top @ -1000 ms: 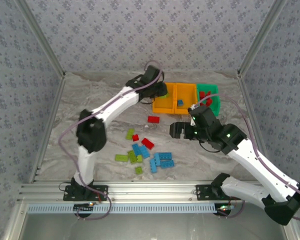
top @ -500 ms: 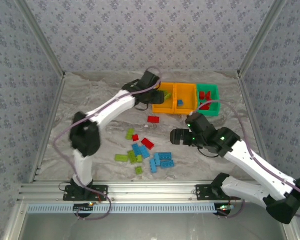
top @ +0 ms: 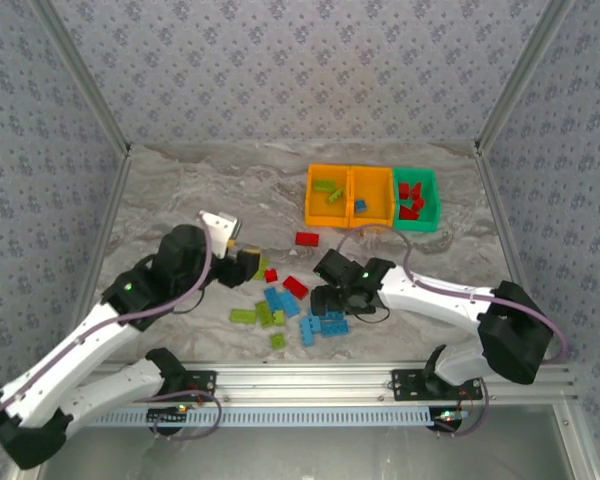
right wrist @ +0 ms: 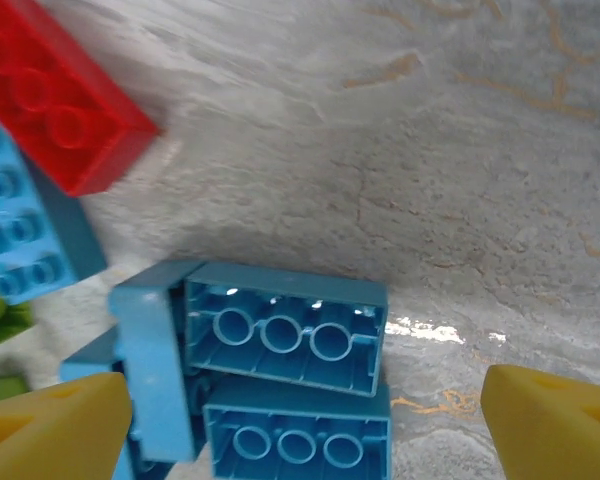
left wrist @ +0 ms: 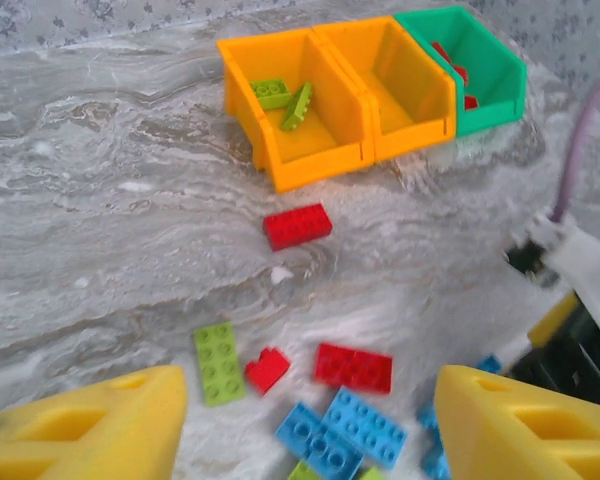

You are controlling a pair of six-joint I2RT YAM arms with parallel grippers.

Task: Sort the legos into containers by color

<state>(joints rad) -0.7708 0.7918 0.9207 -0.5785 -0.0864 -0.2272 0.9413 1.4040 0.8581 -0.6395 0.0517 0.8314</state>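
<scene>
Both arms had moved since a second before: the right gripper had dropped from above the open table in front of the bins onto the brick pile, and the left gripper had pulled away from the orange bins to the pile's left side. At the right gripper the yellow fingers stood wide apart and held nothing. Between them lay an upturned light blue brick, hollow side up. It touched a second blue brick nearer the wrist and a third on edge toward the left finger. Whether any were clipped together could not be told. The grip probably needed to centre on one brick and close across its short sides, then lift straight so the neighbours were not dragged along. A red brick lay beyond the left finger on the marbled table. The left gripper's fingers were also apart and empty, with a lime green brick just ahead as a likely next pick. Farthest off stood the left orange bin with green bricks. Next to it was the middle orange bin, which held a blue piece and so seemed the right drop, and then the green bin.
</scene>
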